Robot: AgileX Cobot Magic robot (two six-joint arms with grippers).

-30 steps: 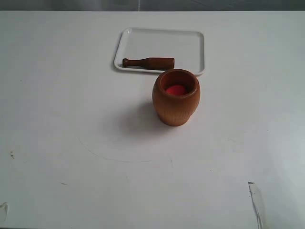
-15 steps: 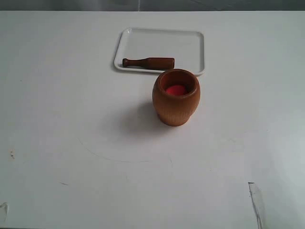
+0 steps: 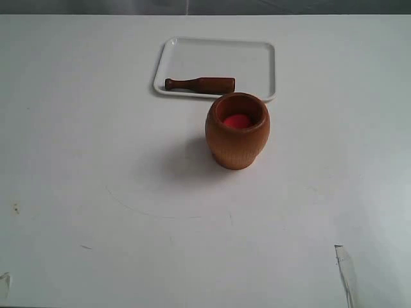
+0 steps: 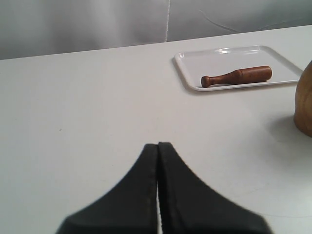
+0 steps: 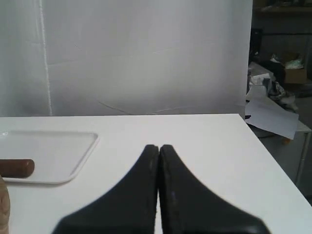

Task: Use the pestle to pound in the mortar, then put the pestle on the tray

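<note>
1. Over the last second we see no change. The pestle [image 3: 200, 84], the mortar [image 3: 237, 138] and the tray [image 3: 250, 58] lie exactly as before, and no arm has come into the exterior view.
2. The pestle lies flat on the tray, along the tray's rim that faces the near edge of the desk [image 3: 96, 160]. The tray sits close to the far edge, about midway between the left and right edges. The mortar stands upright just beside it, on the near-edge side.
3. The left claw [image 4: 158, 146] and the right claw [image 5: 159, 147] are both closed, finger against finger, and grip nothing. Both are well apart from the things.
4. We judge that this is a resting moment. Whether the pounding is done or not yet begun, we cannot tell.
5. Count: one mortar, one pestle, one tray, one red lump [image 3: 237, 120] inside the mortar, two claws.
</note>
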